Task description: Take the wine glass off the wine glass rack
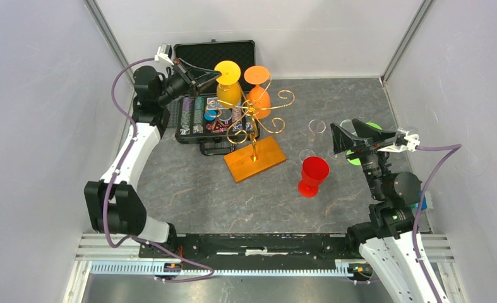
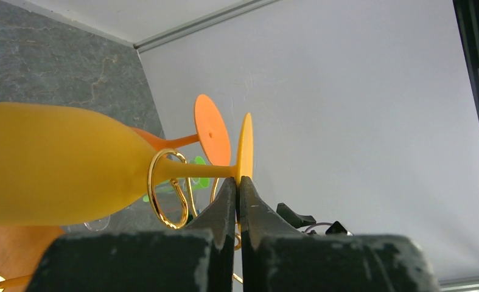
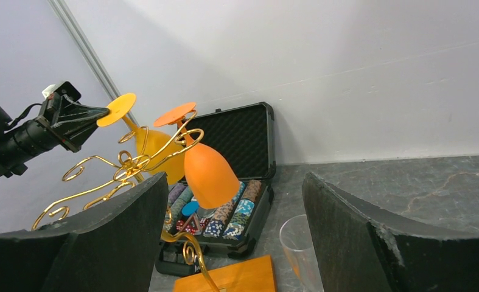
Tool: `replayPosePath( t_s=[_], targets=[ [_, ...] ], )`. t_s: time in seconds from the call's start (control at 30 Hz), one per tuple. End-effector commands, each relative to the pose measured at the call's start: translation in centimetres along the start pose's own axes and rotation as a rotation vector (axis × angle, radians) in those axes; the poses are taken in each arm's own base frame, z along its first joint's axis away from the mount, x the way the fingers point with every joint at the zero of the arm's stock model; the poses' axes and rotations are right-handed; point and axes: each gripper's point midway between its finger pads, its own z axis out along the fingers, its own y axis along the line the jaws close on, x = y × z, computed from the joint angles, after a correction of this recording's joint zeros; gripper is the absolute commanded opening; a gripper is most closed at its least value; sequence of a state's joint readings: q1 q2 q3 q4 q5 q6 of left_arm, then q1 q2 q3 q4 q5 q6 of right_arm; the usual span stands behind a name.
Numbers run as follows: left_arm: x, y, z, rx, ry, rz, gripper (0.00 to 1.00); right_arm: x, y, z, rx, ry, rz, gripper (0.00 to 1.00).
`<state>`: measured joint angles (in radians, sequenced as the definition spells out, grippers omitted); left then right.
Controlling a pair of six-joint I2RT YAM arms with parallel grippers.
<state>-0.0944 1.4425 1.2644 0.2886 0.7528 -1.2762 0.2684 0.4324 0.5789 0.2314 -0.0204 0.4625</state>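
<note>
While the yellow wine glass [image 1: 228,93] hangs on the wine glass rack [image 1: 256,160], its foot is pinched by the left pincer [image 2: 238,184]; the right pincer [image 1: 334,139] is held wide.

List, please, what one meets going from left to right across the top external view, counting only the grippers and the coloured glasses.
Left gripper → yellow wine glass → orange wine glass → red wine glass → right gripper.
</note>
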Motion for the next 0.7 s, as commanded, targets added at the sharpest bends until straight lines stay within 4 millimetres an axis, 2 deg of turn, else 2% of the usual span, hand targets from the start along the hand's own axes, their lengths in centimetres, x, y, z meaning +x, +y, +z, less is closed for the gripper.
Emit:
replayPosePath(
  t_s=[0.0, 0.17, 0.3, 0.47, 0.6, 0.67],
  targets=[
    [0.1, -2.2, 1.0, 0.076, 0.018, 0.087, 0.02, -1.3, 0.3, 0.0, -0.006, -0.045, -0.026, 0.85],
    [0.7, -1.8, 0.9, 0.068, 0.038, 0.071, 0.02, -1.5, -0.1, 0.0, 0.017, -0.054, -0.028, 0.85],
    [1.6, -1.8, -0.1, 0.053, 0.052, 0.065, 0.02, -1.4, -0.1, 0.1, 0.015, -0.05, -0.024, 0.86],
    [2.6, -1.7, -1.8, -0.022, 0.061, 0.115, 0.02, -1.3, 0.1, 0.1, 0.015, -0.02, -0.019, 0.98],
    [2.2, -0.9, -3.6, -0.133, 0.02, 0.175, 0.02, -1.0, 0.0, 0.1, 0.018, -0.01, -0.014, 0.98],
    [1.5, -1.2, -4.4, -0.16, -0.013, 0.206, 0.02, -1.0, 0.0, 0.1, 0.02, -0.01, -0.008, 0.98]
  ],
)
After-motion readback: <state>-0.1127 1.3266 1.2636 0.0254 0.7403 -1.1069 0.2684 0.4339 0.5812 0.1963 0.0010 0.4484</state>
